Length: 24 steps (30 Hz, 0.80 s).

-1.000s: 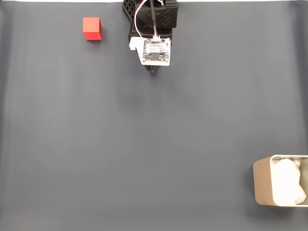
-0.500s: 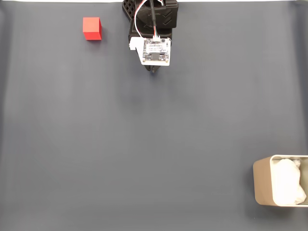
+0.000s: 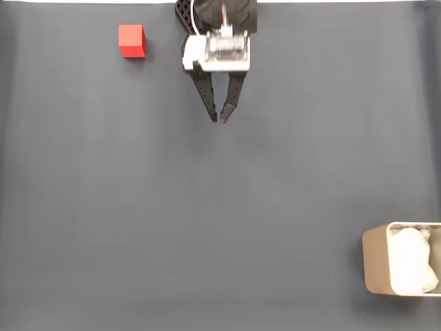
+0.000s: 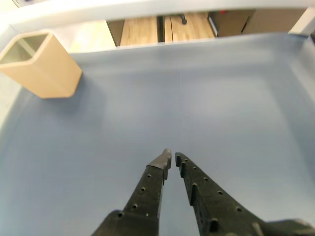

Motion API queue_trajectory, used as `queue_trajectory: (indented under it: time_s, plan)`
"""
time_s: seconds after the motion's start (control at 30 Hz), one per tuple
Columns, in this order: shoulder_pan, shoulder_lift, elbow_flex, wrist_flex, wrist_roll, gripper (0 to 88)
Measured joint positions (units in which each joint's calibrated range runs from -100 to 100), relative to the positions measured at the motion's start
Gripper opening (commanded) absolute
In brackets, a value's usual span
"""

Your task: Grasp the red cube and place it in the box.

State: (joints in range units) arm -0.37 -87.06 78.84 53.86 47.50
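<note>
what changed: a second ago the arm was tucked up at the top edge of the fixed view, circuit board facing the camera and only a sliver of the fingers poking out under it. now the gripper (image 3: pixel 220 118) has swung out over the mat (image 3: pixel 207 221), both black fingers in plain sight and pointing down the frame.

fingers: nearly shut, tips almost touching with a thin gap between them in the wrist view (image 4: pixel 171 158). nothing held.

cube (image 3: pixel 131 41): hasn't budged, sitting on the mat near the top left of the fixed view, off to the left of the gripper and apart from it.

box (image 3: pixel 375 265): same spot too, bottom right corner of the fixed view, white padding inside. in the wrist view it's the tan container (image 4: pixel 42 66) at upper left.

what it means: looks like the reach is only just kicking off. I'd guess it needs to swing toward the cube and spread those fingers before it can grab anything.
</note>
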Motion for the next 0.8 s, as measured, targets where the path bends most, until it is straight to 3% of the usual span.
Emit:
queue_trajectory:
  time_s: [0.27,0.4,0.8]
  plan:
    - [0.0,17.3,-29.8,-1.2,0.3,0.0]
    - [0.1,23.4,-41.0,4.1,0.2,0.0]
    - [0.1,30.8,-47.7,10.1,1.8,0.0]
